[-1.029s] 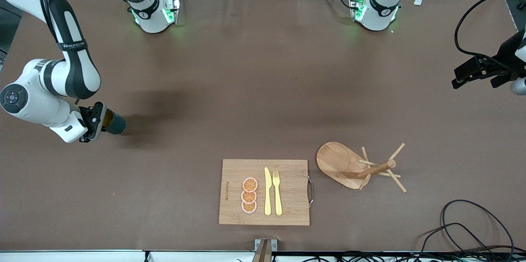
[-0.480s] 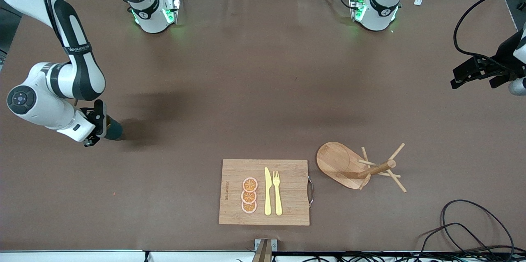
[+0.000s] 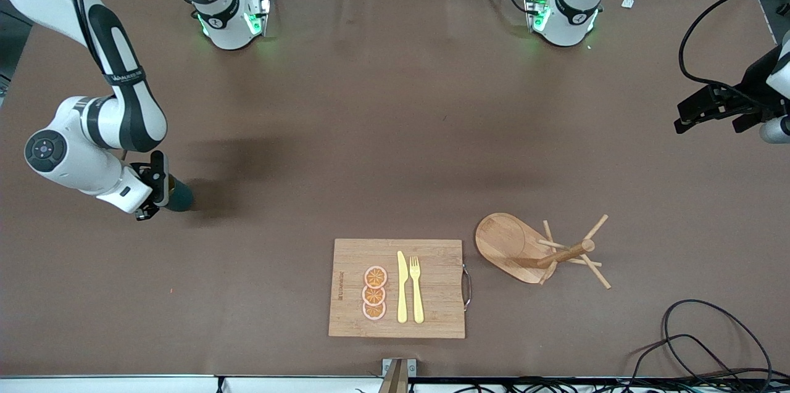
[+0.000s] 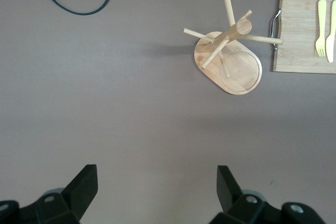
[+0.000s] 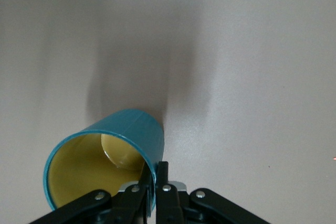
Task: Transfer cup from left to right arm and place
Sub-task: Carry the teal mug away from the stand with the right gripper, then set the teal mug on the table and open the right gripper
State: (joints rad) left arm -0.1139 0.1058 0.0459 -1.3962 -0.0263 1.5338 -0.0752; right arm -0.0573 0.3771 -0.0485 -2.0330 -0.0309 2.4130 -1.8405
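The cup [image 3: 179,198], dark teal with a yellowish inside, is tilted low over the table at the right arm's end. My right gripper [image 3: 162,187] is shut on its rim. In the right wrist view the cup [image 5: 113,142] lies on a slant with its mouth toward the camera, and my right gripper [image 5: 155,178] pinches the rim, one finger inside and one outside. I cannot tell whether the cup touches the table. My left gripper [image 3: 697,112] is open and empty, up in the air over the left arm's end of the table; its fingers [image 4: 84,184] stand wide apart.
A wooden peg stand [image 3: 537,249] on an oval base sits beside a wooden cutting board [image 3: 345,313] that bears orange slices, a yellow knife and a yellow fork. Both show in the left wrist view, the stand [image 4: 231,51] and the board [image 4: 299,51]. Black cables [image 3: 697,343] lie near the front edge.
My right arm has shifted toward the table's middle and turned its wrist, carrying the cup lower and hiding its inside from the front view. My left gripper has drifted slightly.
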